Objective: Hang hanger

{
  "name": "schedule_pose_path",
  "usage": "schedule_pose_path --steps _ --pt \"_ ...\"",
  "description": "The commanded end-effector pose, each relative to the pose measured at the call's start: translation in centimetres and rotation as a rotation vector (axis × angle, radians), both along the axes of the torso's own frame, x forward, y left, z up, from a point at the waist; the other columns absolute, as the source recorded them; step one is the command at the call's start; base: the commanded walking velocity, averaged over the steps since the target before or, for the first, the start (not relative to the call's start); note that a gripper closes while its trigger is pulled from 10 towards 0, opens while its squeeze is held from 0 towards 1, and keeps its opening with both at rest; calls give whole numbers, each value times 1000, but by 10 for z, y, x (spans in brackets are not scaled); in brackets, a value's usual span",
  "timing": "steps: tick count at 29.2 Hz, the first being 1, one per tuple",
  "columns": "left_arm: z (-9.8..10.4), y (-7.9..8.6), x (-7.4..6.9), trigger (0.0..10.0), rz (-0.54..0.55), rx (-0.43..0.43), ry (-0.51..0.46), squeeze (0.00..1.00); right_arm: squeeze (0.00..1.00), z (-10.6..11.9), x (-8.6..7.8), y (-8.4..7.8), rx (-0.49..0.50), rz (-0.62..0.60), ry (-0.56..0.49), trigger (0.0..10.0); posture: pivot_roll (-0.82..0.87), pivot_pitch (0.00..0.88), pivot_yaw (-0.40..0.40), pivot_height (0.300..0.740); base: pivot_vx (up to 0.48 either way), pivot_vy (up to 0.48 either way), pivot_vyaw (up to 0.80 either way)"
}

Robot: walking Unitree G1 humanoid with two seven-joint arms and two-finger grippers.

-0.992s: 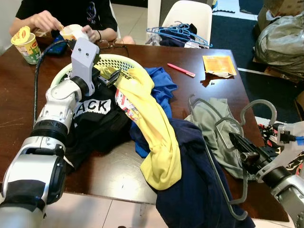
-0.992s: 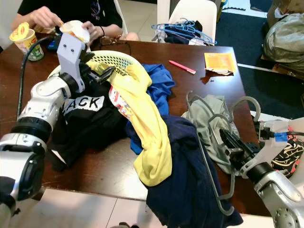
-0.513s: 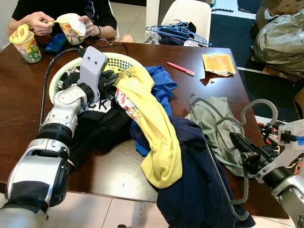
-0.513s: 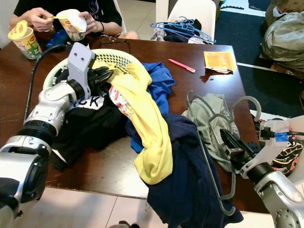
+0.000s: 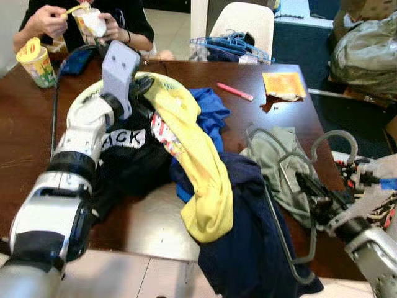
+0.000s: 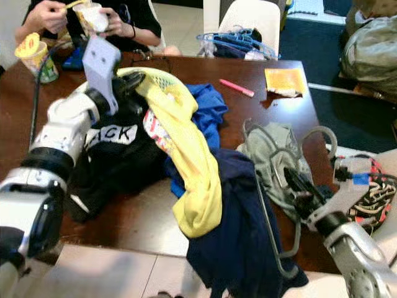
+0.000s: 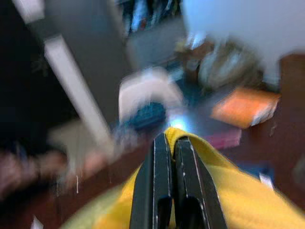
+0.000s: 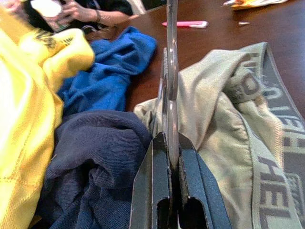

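At the far left a person [image 5: 93, 18] eats from a cup [image 5: 37, 59], clear of the work. The left gripper [image 7: 172, 183], fingers pressed together on the yellow shirt [image 5: 198, 167], lifts it above the basket [image 6: 164, 77], probably to free it from the pile for hanging. Navy cloth [image 5: 254, 230] lies mid-table. On the right, the right gripper [image 8: 166, 186] pinches the grey hanger [image 5: 291, 248], which is in the air over the green garment [image 8: 224, 124] near the table edge, held ready for the shirt.
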State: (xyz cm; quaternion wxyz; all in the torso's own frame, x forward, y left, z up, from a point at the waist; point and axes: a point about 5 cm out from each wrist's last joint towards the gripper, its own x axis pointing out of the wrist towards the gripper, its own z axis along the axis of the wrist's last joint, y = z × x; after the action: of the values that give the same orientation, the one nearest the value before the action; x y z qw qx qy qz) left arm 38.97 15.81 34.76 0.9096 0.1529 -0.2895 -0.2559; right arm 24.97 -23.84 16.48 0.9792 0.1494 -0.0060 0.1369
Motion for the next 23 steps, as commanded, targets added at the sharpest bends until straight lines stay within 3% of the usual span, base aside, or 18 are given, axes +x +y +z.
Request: schedule_pose_path --steps 1,3,6,7,14,16,18,20,21,23 --pt "24 -9 -11 0 -75 -19 -84 0 0 -15 1 4 4 -5 51 10000 -132 70 87 740 0 0 0" --pt "40 -25 -31 0 -173 0 -170 0 0 -20 8 9 24 -13 42 10000 -115 32 101 740 0 0 0" --pt "44 -30 -38 0 -203 5 -192 0 0 -22 10 11 31 -16 39 10000 -112 28 104 740 0 0 0" --pt "47 -36 -47 0 -228 28 -213 0 0 -23 13 12 46 -18 35 10000 -97 14 112 740 0 0 0" --pt "54 -38 -56 0 -225 66 -241 0 0 -26 20 15 71 -20 23 10000 -61 0 120 740 0 0 0" --pt "66 -33 -62 0 -195 61 -276 0 0 -27 25 18 86 -17 14 10000 -49 0 123 740 0 0 0" --pt "96 -16 -77 0 -134 -18 -365 0 0 -29 34 24 107 -14 -1 10000 -34 0 125 740 0 0 0" --pt "96 -16 -77 0 -134 -18 -365 0 0 -29 34 24 107 -14 -1 10000 -34 0 125 740 0 0 0" --pt "123 2 -93 0 -95 -99 -441 0 0 -30 39 26 112 -13 -11 10000 -28 0 126 740 0 0 0" --pt "131 9 -98 0 -78 -122 -465 0 0 -31 41 26 112 -14 -14 10000 -26 0 128 740 0 0 0"
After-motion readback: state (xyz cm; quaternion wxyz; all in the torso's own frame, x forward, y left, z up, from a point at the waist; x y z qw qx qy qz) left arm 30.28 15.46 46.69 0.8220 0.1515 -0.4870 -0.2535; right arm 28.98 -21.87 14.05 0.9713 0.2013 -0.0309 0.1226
